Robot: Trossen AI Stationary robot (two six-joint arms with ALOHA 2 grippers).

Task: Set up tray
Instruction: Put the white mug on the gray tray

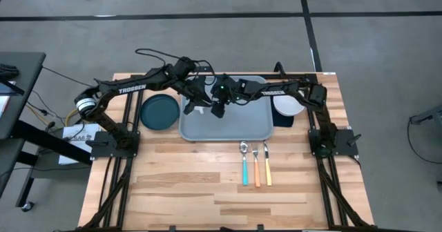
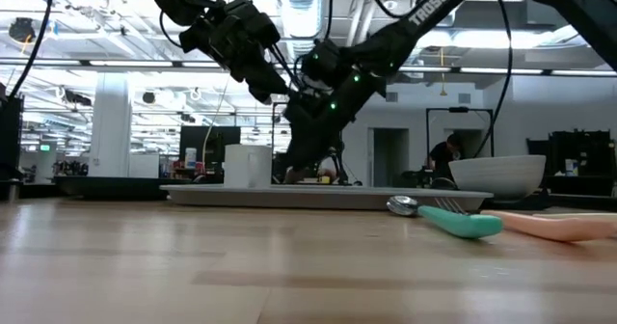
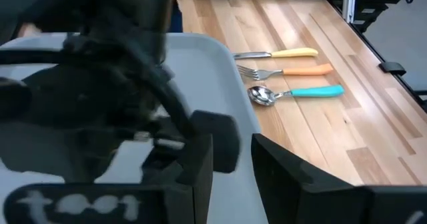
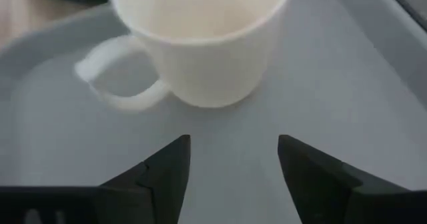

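Note:
The light blue-grey tray (image 1: 238,121) lies mid-table. A white mug (image 4: 200,37) stands upright on the tray's left part (image 1: 190,110), its handle (image 4: 113,91) sticking out sideways. My right gripper (image 4: 233,157) hovers low over the tray just right of the mug, open, with its fingers short of the mug wall. My left gripper (image 3: 233,177) hangs above the tray's far left part (image 1: 197,97), open and holding nothing. In the left wrist view the right arm's wrist (image 3: 100,97) fills the space ahead.
A round teal plate (image 1: 159,112) sits left of the tray. A white bowl (image 1: 288,105) rests on a navy napkin (image 1: 283,119) to its right. A teal spoon (image 1: 244,164), an orange fork (image 1: 256,166) and a yellow knife (image 1: 266,164) lie near the tray's near edge.

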